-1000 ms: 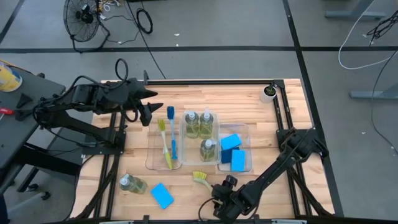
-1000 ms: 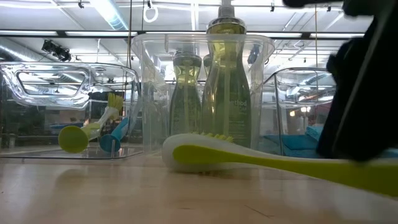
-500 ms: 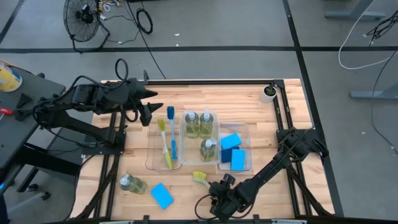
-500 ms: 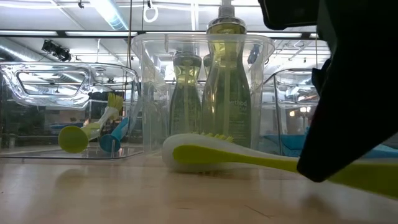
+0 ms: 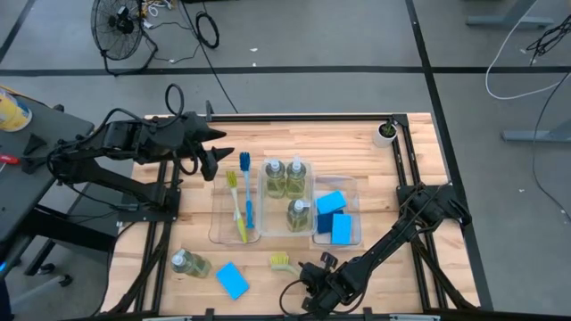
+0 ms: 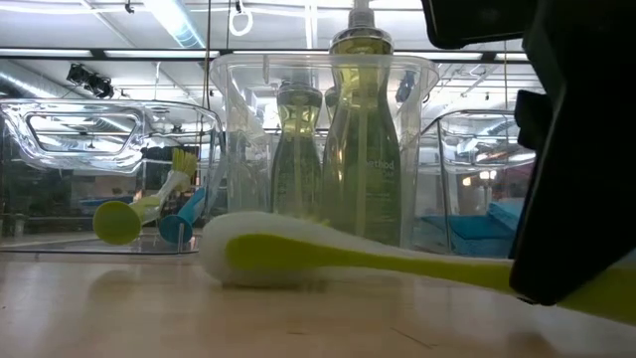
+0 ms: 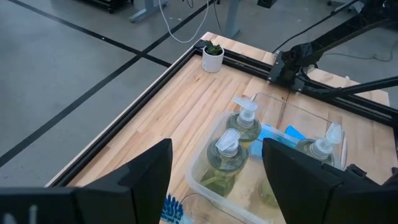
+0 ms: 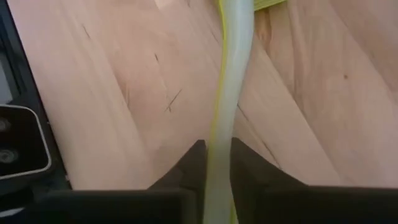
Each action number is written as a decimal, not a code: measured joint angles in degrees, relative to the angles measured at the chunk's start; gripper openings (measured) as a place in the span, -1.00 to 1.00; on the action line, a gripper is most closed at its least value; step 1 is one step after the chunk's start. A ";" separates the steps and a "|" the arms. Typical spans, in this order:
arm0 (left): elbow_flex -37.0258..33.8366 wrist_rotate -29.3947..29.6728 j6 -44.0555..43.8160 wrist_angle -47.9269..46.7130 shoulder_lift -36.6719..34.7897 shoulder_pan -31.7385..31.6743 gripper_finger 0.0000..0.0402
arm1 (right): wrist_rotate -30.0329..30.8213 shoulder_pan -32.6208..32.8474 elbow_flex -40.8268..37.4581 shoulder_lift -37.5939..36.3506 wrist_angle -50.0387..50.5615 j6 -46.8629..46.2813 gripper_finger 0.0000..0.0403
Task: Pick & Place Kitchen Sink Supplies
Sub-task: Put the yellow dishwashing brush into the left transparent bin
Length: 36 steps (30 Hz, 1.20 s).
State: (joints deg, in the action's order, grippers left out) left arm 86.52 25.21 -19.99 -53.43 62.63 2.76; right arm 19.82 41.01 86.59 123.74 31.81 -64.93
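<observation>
A yellow-green long-handled dish brush (image 5: pixel 285 262) lies on the pale wooden table (image 5: pixel 357 143) near its front edge, head toward the trays and handle running back into the right gripper (image 5: pixel 314 283), whose two dark fingers (image 8: pixel 193 165) are closed on the handle from either side, as the right wrist view shows. In the low view the brush's white-and-green head (image 6: pixel 260 261) rests on the wood in front of a clear plastic tray (image 6: pixel 323 80) holding clear pump bottles of yellow-green soap (image 6: pixel 364 149). To one side, another clear tray (image 5: pixel 235 209) holds a yellow-green brush and a blue brush; the tray on the other side holds blue rectangular sponges (image 5: pixel 332 214). A loose soap bottle (image 5: pixel 189 263) and a blue sponge (image 5: pixel 232 279) lie near the front left. The left gripper (image 5: pixel 219 160) hangs with its fingers spread beyond the trays' far left corner, holding nothing.
</observation>
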 joint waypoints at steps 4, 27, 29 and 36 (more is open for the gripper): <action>-0.02 0.00 0.00 0.00 0.00 0.00 0.26 | 0.10 0.00 0.00 -0.02 -0.52 -0.51 -0.90; -0.02 0.00 0.00 0.04 0.00 0.00 0.26 | 4.26 0.07 0.00 -4.12 -1.73 -0.57 -0.91; -0.02 0.00 0.00 0.02 0.00 -0.01 0.26 | 5.19 0.11 0.00 -5.10 -1.80 -0.29 -0.91; -0.01 0.00 -0.01 0.07 0.00 0.00 0.26 | 8.74 0.53 0.00 -9.53 -4.38 4.35 -0.91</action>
State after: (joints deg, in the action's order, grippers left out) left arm 86.51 25.21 -19.99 -53.36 62.63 2.76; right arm 28.56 41.54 86.59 114.21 27.43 -60.58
